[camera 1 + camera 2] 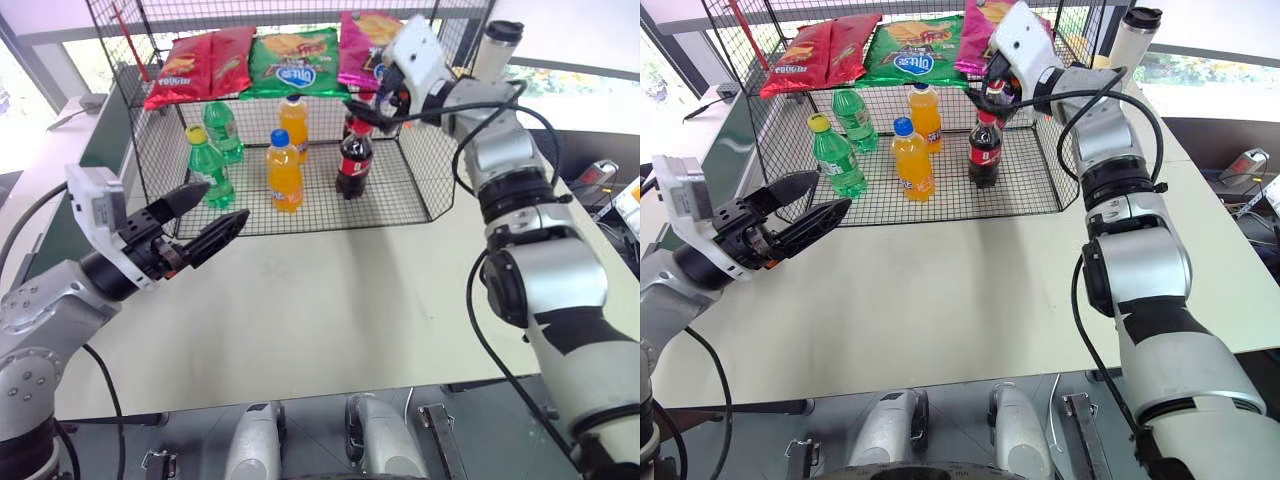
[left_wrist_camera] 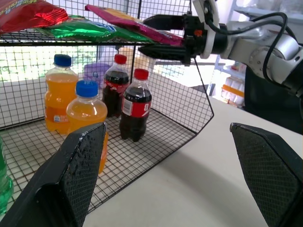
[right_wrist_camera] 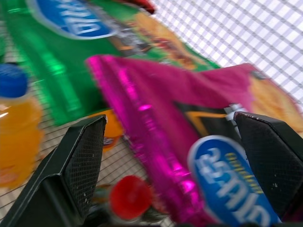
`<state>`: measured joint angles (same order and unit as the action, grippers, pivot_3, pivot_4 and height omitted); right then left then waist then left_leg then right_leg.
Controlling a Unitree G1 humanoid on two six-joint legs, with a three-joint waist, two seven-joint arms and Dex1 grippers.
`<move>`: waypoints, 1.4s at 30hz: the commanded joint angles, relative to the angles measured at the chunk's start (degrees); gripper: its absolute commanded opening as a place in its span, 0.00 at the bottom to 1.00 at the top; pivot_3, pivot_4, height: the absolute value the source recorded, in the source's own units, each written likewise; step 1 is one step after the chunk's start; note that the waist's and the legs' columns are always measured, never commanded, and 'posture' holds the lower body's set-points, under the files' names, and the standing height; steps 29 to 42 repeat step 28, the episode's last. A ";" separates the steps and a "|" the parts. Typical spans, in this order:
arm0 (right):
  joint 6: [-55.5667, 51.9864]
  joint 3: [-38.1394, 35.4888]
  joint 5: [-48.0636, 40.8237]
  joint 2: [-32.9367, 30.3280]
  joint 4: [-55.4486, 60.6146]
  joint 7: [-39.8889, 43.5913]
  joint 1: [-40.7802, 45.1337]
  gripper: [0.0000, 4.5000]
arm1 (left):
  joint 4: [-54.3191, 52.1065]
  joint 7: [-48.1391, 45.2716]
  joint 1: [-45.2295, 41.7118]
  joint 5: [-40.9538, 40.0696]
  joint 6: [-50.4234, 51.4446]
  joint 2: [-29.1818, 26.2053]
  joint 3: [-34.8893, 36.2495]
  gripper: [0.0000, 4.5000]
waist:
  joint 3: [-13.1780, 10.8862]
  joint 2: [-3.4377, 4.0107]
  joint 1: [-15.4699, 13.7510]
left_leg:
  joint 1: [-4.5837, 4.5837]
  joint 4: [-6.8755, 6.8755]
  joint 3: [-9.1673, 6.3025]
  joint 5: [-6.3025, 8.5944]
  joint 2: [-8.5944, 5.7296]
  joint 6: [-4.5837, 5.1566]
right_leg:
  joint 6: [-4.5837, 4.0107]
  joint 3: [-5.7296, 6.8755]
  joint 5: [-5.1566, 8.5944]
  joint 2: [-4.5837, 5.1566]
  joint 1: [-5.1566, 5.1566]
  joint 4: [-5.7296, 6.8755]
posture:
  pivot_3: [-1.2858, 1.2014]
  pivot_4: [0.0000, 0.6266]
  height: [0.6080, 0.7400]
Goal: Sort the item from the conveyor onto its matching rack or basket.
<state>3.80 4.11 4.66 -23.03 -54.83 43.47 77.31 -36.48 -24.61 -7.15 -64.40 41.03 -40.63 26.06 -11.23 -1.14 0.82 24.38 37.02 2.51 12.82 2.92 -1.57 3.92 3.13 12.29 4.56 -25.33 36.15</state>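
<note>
Up on the black wire rack's (image 1: 420,190) top shelf lies the shiny magenta snack bag (image 3: 189,137), beside the green chip bag (image 1: 295,62). Both the right gripper (image 2: 163,35) at its edge and the left gripper (image 1: 205,215) over the table (image 1: 330,310) are spread, holding nothing. The right wrist view reveals its blue oval logo and orange print.

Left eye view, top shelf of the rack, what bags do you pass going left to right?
Red chip bags → green chip bag → magenta-pink snack bag, with the right claw open at its right end.
</note>
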 commanded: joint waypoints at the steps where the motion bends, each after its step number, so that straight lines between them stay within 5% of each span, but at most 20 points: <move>1: 1.00 -0.19 -0.41 -1.12 4.73 0.54 0.05 0.99 | -0.53 0.87 0.08 -0.21 -0.92 -0.73 1.26 0.97 | 0.00 0.00 0.02 | 0.00 0.00 0.00 0.00 0.00 0.00 | 0.00 0.00 0.00 0.00 0.00 0.00 | 0.52 0.24 1.00; 18: -1.27 -6.36 -9.39 -7.93 28.07 4.10 -13.68 0.99 | 5.22 1.94 -2.35 6.45 -1.90 -1.41 -0.41 0.97 | 0.00 0.00 -0.21 | 0.00 -0.01 0.01 0.00 0.00 0.00 | 0.01 0.01 0.00 0.00 0.00 -0.01 | 0.52 0.24 1.00; 28: -35.01 -20.25 -36.92 -11.65 60.59 4.09 -35.70 0.99 | 3.68 2.28 5.64 6.41 -0.55 -1.84 4.87 0.97 | 0.00 -0.01 -0.29 | -0.01 -0.01 0.01 0.01 0.02 0.00 | -0.01 0.02 0.01 0.02 0.00 -0.02 | 0.52 0.24 1.00; 42: -35.01 -20.25 -36.92 -11.65 60.59 4.09 -35.70 0.99 | 3.68 2.28 5.64 6.41 -0.55 -1.84 4.87 0.97 | 0.00 -0.01 -0.29 | -0.01 -0.01 0.01 0.01 0.02 0.00 | -0.01 0.02 0.01 0.02 0.00 -0.02 | 0.52 0.24 1.00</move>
